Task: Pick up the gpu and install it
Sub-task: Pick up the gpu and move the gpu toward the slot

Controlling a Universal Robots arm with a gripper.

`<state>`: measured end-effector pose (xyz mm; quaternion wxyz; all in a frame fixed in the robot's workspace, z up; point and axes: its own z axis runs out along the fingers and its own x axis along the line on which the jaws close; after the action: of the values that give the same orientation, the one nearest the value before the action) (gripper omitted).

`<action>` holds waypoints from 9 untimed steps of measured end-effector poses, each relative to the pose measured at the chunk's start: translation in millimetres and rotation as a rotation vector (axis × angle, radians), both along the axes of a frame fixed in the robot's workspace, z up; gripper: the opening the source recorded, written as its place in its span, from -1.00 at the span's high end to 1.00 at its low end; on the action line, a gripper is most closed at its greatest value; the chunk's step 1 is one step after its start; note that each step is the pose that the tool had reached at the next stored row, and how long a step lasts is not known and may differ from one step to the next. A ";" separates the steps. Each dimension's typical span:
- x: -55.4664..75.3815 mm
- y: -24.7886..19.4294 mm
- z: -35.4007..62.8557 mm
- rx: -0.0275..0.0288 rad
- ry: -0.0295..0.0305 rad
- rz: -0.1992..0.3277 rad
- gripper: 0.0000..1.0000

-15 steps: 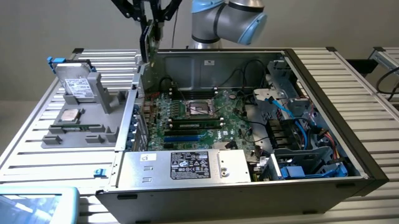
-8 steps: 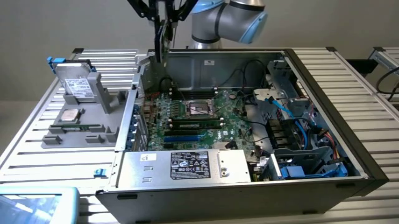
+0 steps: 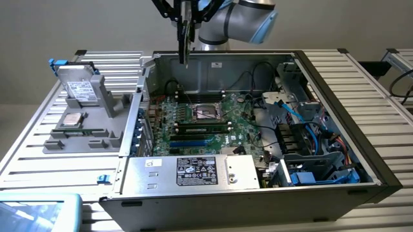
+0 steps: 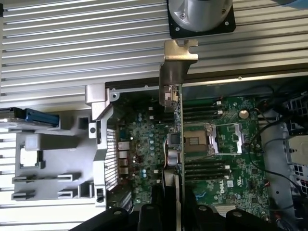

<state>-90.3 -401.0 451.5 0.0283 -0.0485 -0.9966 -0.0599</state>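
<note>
A ribbed aluminium table [image 3: 377, 92] carries an open computer case [image 3: 335, 92] lying on its side, with a plain pale wall behind it. Above the case's far wall, the gripper [image 3: 185, 15] hangs from the grey-and-blue arm [image 3: 242, 19], its dark fingers [image 4: 156, 211] closed on either side of the gpu [image 3: 184, 43]. The card is held on edge, hanging straight down, and its lower end sits close to the top rim of the far wall towards the exterior view's left. It is clear of the board and not seated in any slot. From the wrist view the gpu [image 4: 174, 101] appears as a thin strip running away from the gripper [image 4: 174, 204]. The silver bracket [image 4: 179, 57] is at its far end, over the case rim, and the black fan block [image 4: 171, 142] sits on one face. Below the card lies the green motherboard [image 3: 193, 108], with the bare CPU socket [image 3: 208, 112] near its middle and dark memory slots [image 3: 203, 128] just beside that. A silver power supply [image 3: 193, 171] with a large black label fills the case's near edge, and blue cables [image 3: 303, 121] run through the bays on the exterior view's right. Outside the case, on the exterior view's left, a grey fixture tray [image 3: 84, 142] holds an upright hard drive [image 3: 82, 89] and a small square chip [image 3: 72, 119].
</note>
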 end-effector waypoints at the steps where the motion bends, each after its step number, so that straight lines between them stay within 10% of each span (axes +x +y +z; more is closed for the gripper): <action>1: 4.4 -0.1 -0.1 0.0000 0.0008 0.000 0.42; 9: 35.7 -0.6 -1.4 -0.0001 0.0048 0.006 0.42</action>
<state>-54.6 -401.6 450.1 0.0309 -0.0457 -0.9967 -0.0597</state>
